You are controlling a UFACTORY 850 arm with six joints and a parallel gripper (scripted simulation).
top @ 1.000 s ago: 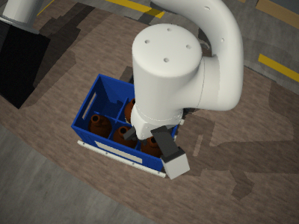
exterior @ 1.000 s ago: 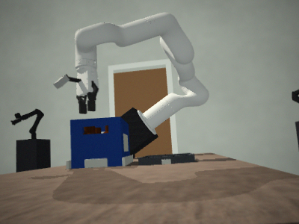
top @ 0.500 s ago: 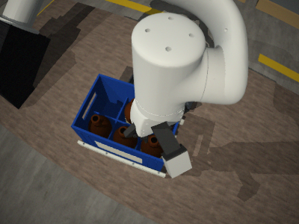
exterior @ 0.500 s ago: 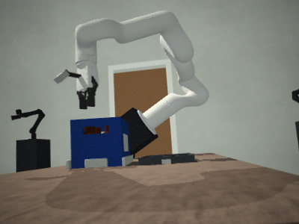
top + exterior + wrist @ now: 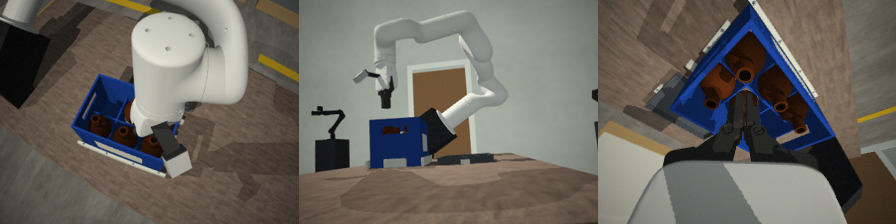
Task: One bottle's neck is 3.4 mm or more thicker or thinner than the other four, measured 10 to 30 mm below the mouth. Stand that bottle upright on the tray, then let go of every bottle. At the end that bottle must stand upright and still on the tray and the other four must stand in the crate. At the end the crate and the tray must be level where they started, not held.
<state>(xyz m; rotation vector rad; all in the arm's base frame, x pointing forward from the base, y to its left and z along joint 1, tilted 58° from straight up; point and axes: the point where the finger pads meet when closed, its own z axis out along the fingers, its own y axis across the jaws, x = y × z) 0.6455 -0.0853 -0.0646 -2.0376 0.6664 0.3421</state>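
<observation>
Showing all five brown bottles in the blue crate (image 5: 153, 158) (image 5: 396, 143) (image 5: 793, 85); which has the odd neck cannot be told. Three form a row along the pale rail (image 5: 121, 159) (image 5: 785, 50): the end bottle (image 5: 150, 148) (image 5: 746, 54), middle bottle (image 5: 125, 140) (image 5: 775, 85) and far bottle (image 5: 99, 128) (image 5: 796, 106). Across the divider are the side bottle (image 5: 718, 82) and the fifth bottle (image 5: 128, 110), partly hidden behind the fingers in the wrist view. The gripper (image 5: 135, 128) (image 5: 386, 107) (image 5: 744, 103), fingers together and holding nothing, hangs above the crate, apart from the bottles below. The dark tray (image 5: 467, 158) (image 5: 671, 102) lies beside the crate on the tabletop (image 5: 232, 164) (image 5: 456, 201) (image 5: 823, 40).

End effector (image 5: 386, 107) (image 5: 744, 103): fingers apart earlier, now closed together; above crate (image 5: 117, 151) (image 5: 396, 143) (image 5: 785, 60)
</observation>
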